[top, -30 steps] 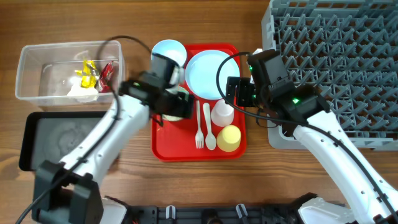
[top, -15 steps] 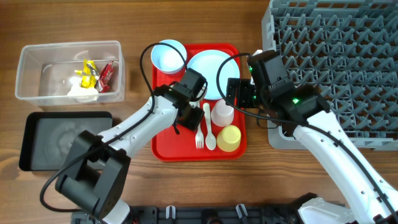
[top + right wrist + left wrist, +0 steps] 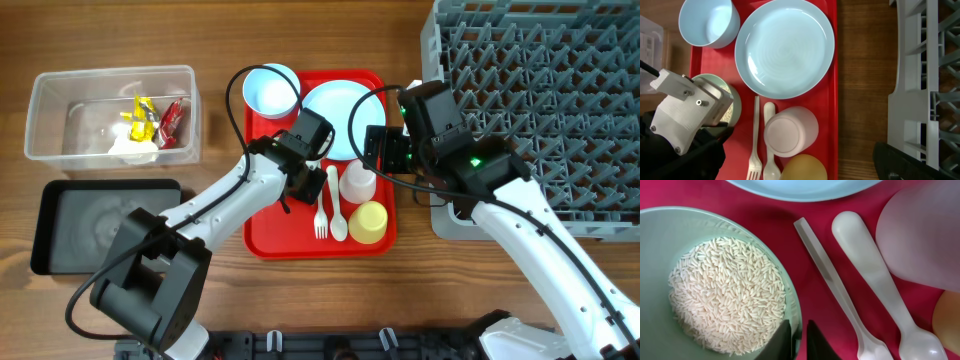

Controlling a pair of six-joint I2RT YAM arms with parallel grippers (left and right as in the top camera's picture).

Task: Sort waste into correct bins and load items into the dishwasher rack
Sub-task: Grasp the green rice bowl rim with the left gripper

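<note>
Your overhead camera is fixed well above the wooden table (image 3: 220,30) and looks straight down. It takes in both arms, the flat red serving tray (image 3: 268,235) and the large square grey plastic rack (image 3: 540,100). Your left wrist camera faces down from very close, so the pale green bowl (image 3: 665,227), white plastic fork (image 3: 825,275) and white plastic spoon (image 3: 865,265) fill its view. Your right wrist camera looks down from higher and shares those three, the tray and the rack's edge.

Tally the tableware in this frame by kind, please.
Bowls: 2 (light blue bowl, pale green bowl)
Plate: 1
Cups: 2 (white cup, yellow cup)
Fork: 1
Spoon: 1
Total: 7
</note>
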